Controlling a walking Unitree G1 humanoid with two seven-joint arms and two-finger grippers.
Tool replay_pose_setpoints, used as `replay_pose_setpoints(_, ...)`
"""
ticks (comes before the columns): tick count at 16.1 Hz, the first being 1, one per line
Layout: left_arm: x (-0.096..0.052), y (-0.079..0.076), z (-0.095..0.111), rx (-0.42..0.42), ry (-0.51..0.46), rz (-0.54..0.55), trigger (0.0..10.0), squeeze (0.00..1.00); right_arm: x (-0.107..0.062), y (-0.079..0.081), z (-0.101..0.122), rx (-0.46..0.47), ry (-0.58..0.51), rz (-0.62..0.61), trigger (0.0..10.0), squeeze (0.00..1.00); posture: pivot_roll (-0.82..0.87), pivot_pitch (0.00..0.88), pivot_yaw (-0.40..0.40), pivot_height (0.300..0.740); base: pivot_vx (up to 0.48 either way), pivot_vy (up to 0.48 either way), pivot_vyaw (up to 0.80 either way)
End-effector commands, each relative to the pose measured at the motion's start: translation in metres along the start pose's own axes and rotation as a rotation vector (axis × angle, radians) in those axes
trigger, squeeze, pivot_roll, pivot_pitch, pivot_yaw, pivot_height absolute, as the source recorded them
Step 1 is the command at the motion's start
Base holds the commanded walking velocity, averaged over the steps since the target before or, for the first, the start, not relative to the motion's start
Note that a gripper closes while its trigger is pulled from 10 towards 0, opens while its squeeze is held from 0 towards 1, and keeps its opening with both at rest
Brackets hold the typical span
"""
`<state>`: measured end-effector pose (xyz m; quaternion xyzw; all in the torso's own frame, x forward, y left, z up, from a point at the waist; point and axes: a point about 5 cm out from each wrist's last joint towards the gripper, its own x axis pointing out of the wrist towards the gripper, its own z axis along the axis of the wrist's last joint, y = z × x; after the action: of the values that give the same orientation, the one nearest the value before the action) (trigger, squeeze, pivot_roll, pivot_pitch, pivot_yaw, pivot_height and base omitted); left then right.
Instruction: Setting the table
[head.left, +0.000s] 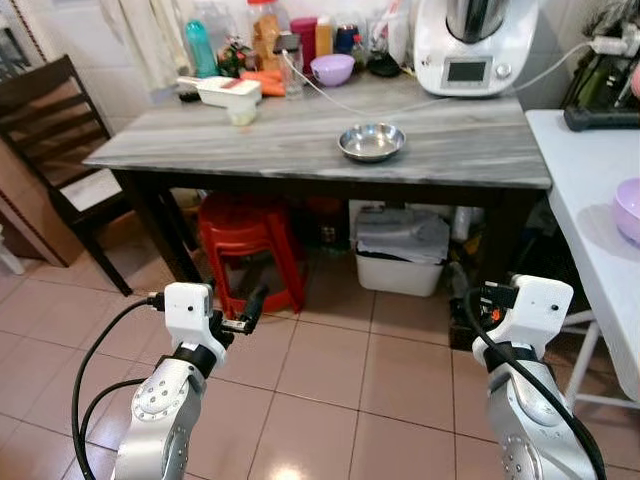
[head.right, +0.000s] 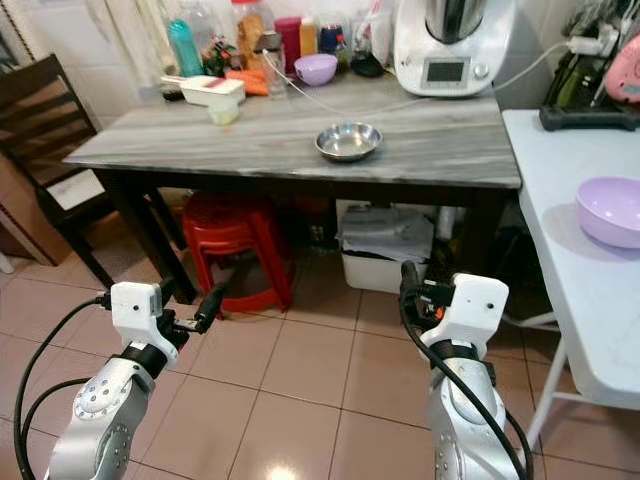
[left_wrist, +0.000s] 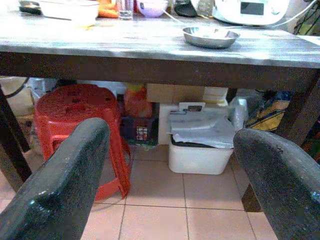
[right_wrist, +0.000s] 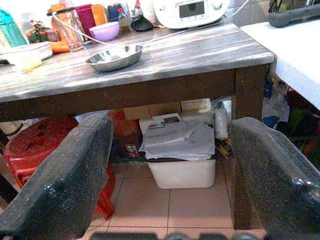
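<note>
A steel bowl (head.left: 371, 142) sits alone on the near half of the grey marble-look table (head.left: 250, 140), toward its right end, at about 12 o'clock from the robot. Both arms are held at about table height over the tiled floor (head.left: 330, 380), well short of the table edge. The left gripper (left_wrist: 170, 165) hangs at roughly 10 o'clock, jaws spread wide with nothing between them; the right gripper (right_wrist: 170, 165) at 2 o'clock is equally wide open and empty. The wrist views look under the table: a red plastic stool (left_wrist: 80, 107) and a white bin (left_wrist: 200, 150) with crumpled lining stand there. The head views add a lilac bowl (head.right: 612, 210) on the white side table (head.right: 560, 250) at 3 o'clock, a dark wooden chair (head.left: 50, 110) at 9 o'clock, and a white kitchen machine (head.left: 470, 45) at the table's back edge
</note>
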<state>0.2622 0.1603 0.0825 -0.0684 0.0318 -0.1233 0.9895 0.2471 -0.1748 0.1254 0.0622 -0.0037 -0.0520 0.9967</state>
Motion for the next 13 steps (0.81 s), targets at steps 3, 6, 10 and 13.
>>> replay_pose_setpoints(3, 0.0018, 0.0008, 0.0081, 0.015, -0.023, -0.004, 10.0, 0.00, 0.0032, 0.0036, 0.0025, 0.008, -0.011, 0.012, 10.0, 0.00, -0.05, 0.000, 0.114, 0.740, 0.000, -0.250, 0.00)
replay_pose_setpoints(6, 0.0033, -0.0009, 0.0119, 0.008, -0.032, -0.010, 10.0, 0.00, 0.0057, 0.0015, 0.0061, 0.012, -0.019, -0.004, 10.0, 0.00, -0.06, 0.000, 0.116, 0.740, 0.000, -0.281, 0.00)
replay_pose_setpoints(10, 0.0049, -0.0034, 0.0120, 0.008, -0.031, -0.022, 10.0, 0.00, 0.0056, 0.0000, 0.0064, 0.012, -0.022, -0.010, 10.0, 0.00, -0.06, 0.000, 0.117, 0.740, 0.000, -0.305, 0.00)
replay_pose_setpoints(13, 0.0045, -0.0030, 0.0119, 0.010, -0.027, -0.027, 10.0, 0.00, 0.0050, 0.0002, 0.0063, 0.013, -0.021, -0.012, 10.0, 0.00, -0.07, 0.000, 0.121, 0.740, 0.000, -0.303, 0.00)
